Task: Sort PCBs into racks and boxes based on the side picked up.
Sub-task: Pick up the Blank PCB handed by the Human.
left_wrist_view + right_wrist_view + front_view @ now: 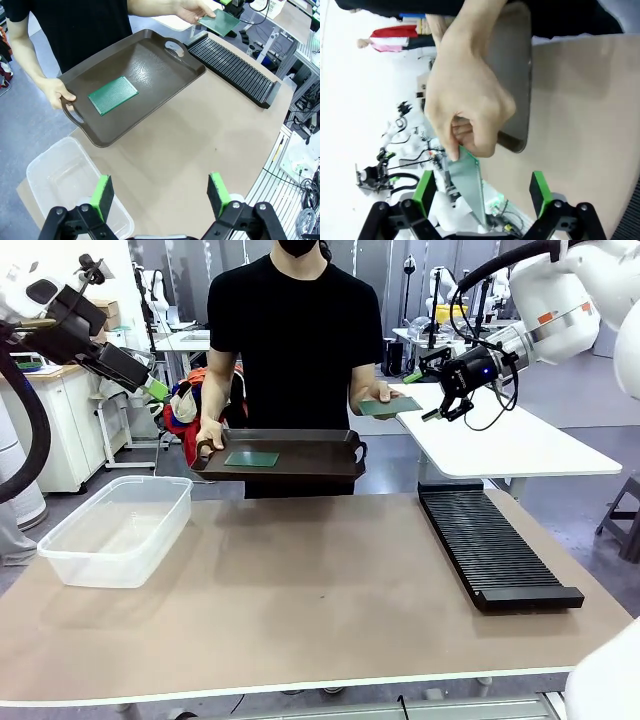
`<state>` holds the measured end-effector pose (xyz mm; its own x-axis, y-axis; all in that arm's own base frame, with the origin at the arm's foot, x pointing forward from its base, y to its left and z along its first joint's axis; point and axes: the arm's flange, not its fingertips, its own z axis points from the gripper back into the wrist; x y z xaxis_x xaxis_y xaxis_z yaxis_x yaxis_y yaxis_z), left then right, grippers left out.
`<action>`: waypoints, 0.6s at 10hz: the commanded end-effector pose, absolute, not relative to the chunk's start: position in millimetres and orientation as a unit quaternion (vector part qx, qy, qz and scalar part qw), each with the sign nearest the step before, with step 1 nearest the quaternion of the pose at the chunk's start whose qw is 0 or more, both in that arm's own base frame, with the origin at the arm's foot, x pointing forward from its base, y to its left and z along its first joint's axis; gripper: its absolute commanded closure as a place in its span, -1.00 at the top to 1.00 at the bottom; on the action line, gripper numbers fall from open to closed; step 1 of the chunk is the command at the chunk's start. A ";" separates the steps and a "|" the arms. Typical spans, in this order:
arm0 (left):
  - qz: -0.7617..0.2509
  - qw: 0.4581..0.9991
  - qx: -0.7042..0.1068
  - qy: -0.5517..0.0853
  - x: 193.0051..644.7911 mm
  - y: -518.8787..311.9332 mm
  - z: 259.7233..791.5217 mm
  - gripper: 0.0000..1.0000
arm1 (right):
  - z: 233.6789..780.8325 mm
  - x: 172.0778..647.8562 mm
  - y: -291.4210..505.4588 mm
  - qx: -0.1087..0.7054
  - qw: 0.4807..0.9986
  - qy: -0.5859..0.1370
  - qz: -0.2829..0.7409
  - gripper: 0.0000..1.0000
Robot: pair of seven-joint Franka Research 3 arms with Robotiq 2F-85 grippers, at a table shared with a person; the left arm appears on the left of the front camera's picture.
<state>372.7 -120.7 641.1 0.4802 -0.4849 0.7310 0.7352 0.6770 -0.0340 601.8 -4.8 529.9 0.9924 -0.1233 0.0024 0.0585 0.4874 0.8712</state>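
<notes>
A person across the table holds a dark brown tray (pixel 300 472) by one handle, with one green PCB (pixel 252 458) lying flat on it. Their other hand (pixel 372 392) holds a second PCB (pixel 392 406) out toward my right gripper (pixel 432 392). In the right wrist view this PCB (pixel 471 181) stands edge-on between my open right gripper's (pixel 482 192) fingers, still pinched by the hand (pixel 465 110). My left gripper (pixel 160 195) hangs open and empty high above the table, over the box (pixel 60 172). From there I see the tray (pixel 155 70) and its PCB (pixel 113 94). The black slotted rack (pixel 495 545) lies at the right.
The clear box (pixel 120 528) sits at the table's left and holds nothing. The rack (pixel 232 67) runs along the right edge. A white side table (pixel 520 445) stands behind the rack. Bare tabletop lies between box and rack.
</notes>
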 end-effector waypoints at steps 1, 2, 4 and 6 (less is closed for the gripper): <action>-0.363 0.842 -0.179 -0.355 371.9 -119.3 639.5 1.00 | 532.2 613.5 -7.8 0.539 0.840 0.011 -0.054 1.00; -0.363 0.842 -0.179 -0.355 371.9 -119.3 639.5 1.00 | 526.2 619.2 -8.4 0.556 0.829 0.030 -0.049 1.00; -0.363 0.842 -0.179 -0.355 371.9 -119.3 639.5 1.00 | 515.3 623.3 -5.5 0.577 0.815 0.032 -0.035 1.00; -0.363 0.842 -0.179 -0.355 371.9 -119.3 639.5 1.00 | 510.0 627.4 -5.2 0.600 0.800 0.013 -0.020 -0.17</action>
<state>372.7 -120.7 641.1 0.4803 -0.4850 0.7309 0.7353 0.6769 -0.0340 622.1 -3.6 507.6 0.9967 -0.0268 -0.0771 0.0816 0.3271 0.9415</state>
